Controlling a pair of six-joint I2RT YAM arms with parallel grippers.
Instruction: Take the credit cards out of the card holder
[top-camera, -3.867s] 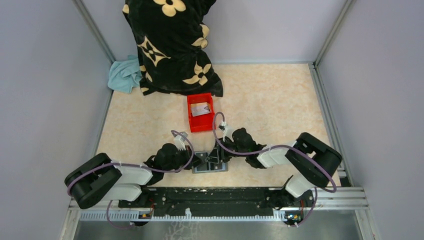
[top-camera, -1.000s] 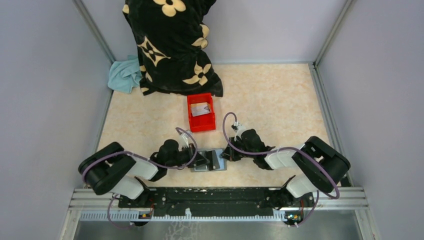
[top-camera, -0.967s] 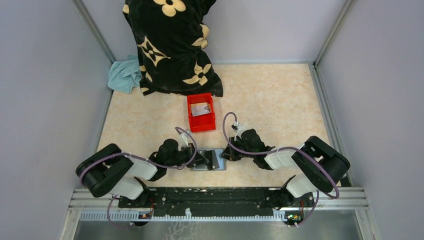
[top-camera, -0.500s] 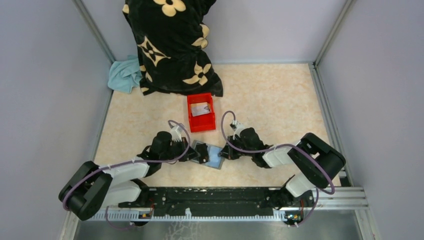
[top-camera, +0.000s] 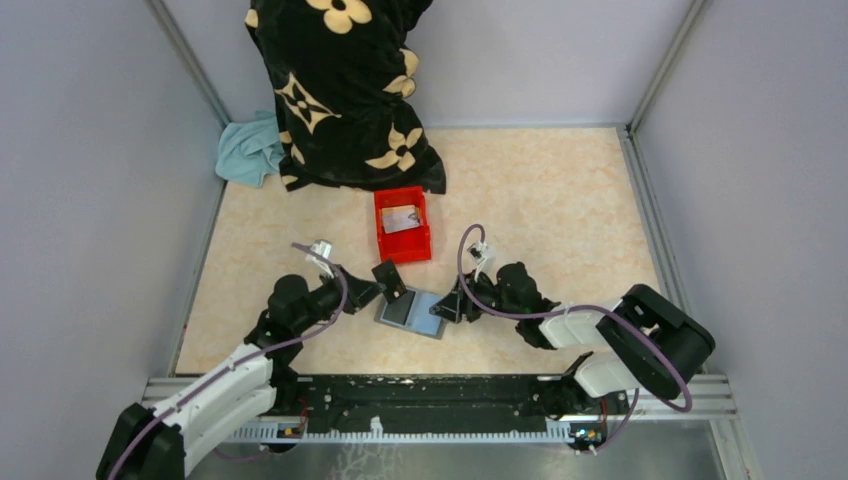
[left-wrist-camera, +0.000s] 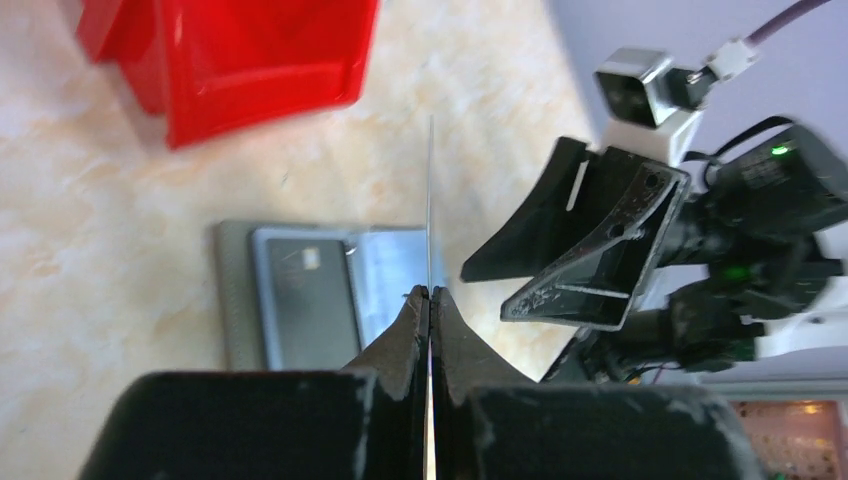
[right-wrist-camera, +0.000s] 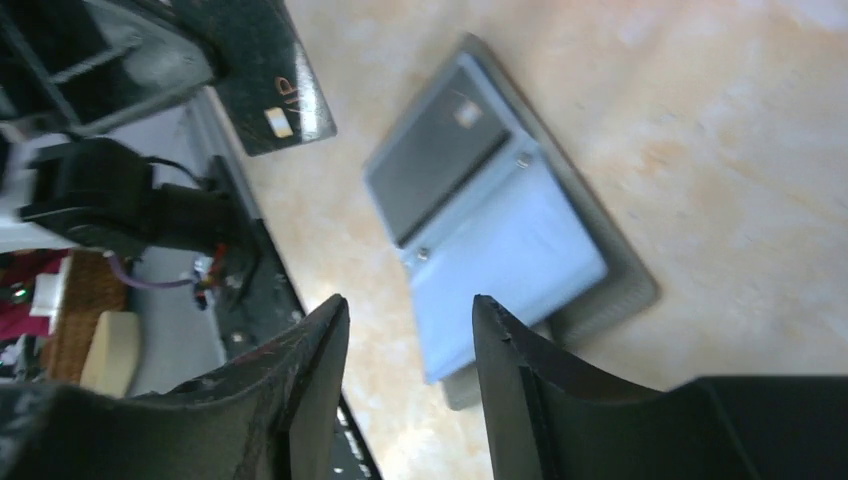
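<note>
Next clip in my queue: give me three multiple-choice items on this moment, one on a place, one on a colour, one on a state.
1. Where is the card holder?
A. inside the red bin
B. on the table, between the two arms' jaws
C. under the cloth

2. What colour is the card in the left jaws?
A. red
B. white
C. black

3. How do the right jaws stand?
A. shut on the card holder
B. open and empty
C. shut on a card

Key: 1 B, it lies open on the table top. 2 C, the right wrist view shows its dark face. 3 B, the right wrist view shows them apart with nothing between them.
</note>
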